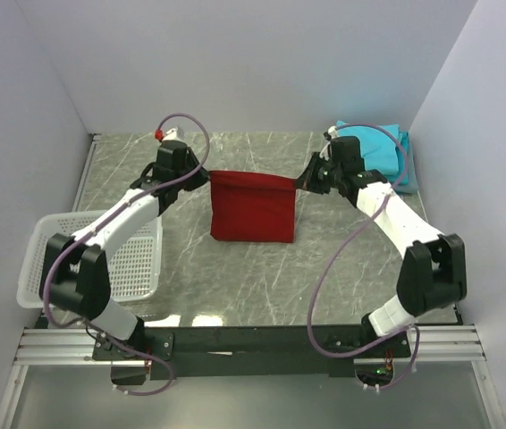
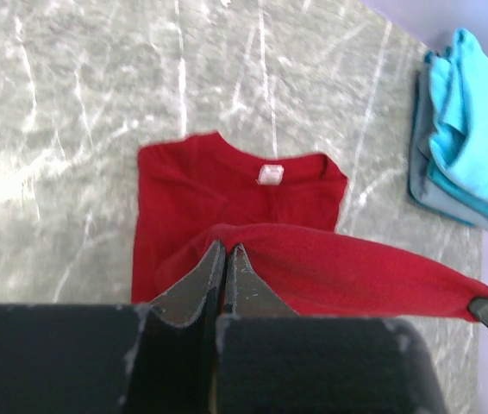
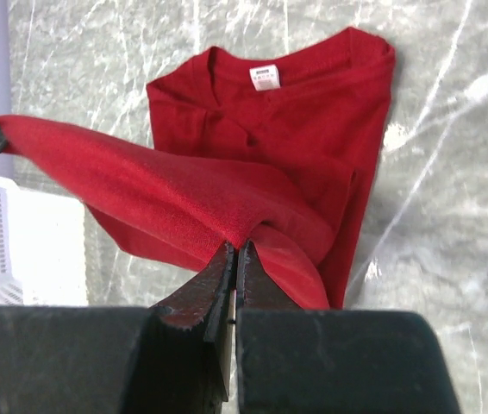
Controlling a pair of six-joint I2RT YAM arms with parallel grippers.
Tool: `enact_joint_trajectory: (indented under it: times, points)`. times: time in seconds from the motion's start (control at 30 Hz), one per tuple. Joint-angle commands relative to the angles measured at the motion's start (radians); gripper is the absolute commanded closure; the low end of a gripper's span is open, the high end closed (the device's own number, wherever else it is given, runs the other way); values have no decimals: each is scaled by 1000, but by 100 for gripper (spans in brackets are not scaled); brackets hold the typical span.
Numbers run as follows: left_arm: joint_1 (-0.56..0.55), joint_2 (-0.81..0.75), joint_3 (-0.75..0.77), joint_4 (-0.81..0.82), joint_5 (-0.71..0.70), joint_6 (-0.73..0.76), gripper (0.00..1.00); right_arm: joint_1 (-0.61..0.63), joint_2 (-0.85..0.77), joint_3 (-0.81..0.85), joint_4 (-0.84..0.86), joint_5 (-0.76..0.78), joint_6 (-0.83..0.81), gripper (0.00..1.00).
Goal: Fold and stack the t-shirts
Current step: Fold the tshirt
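Cloth hangs between my two grippers in the top view. The red shirt (image 1: pixel 253 207) lies mid-table (image 1: pixel 235 295), and its far edge is lifted and pulled into a straight line. My left gripper (image 1: pixel 206 176) pinches the left end of that edge and my right gripper (image 1: pixel 299 183) pinches the right end. A white basket (image 1: pixel 34 268) sits at the near left, partly under my left arm. The folded shirts (image 1: pixel 378 147), turquoise on top, are stacked in the far right corner, well apart from the red shirt.

Through my left wrist camera, my fingers are pressed together with a ridge of red cloth caught at their tips. The raised fold runs off to the right, where the dark tip of my right gripper holds its other end. Beyond the fold, the rest of the red shirt lies flat on the marble, collar showing, with a small white label (image 2: pixel 270 174) at the neck. The folded shirts are at the right edge. There is grey-blue cloth under the turquoise, though I cannot tell how many layers.

Through my right wrist camera, these fingers are also clamped tight on the red fold. It stretches away left to my left gripper's tip at the frame edge. The collar and label lie flat beyond, and the basket shows at the left under the raised cloth.
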State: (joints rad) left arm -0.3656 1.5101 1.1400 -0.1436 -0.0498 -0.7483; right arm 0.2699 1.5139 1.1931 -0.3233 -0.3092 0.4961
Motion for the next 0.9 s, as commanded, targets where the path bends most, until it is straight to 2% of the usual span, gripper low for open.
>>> enact_joint_trajectory:
  times: [0.0,0.4,0.67,0.77,0.8,0.83,0.87]
  points:
    - [59,68,75,36,1,29,100,-47,73,82,33,-16,-36,100]
    - [128,329,216,90,109,47,100,-80,366,281,50,-68,-2,100]
    - [148,463,309,128,165,92,99,-89,495,382,40,-57,12,100]
    - [149,513,355,136,221,104,90,-92,545,424,29,-6,22,100]
    - [151,539,365,174,235,107,81,-92,567,431,30,14,22,100]
    - [151,548,372,189,269,110,76,-97,580,451,35,19,24,100]
    - [151,565,382,203,275,103,66,-103,603,464,32,22,30,98]
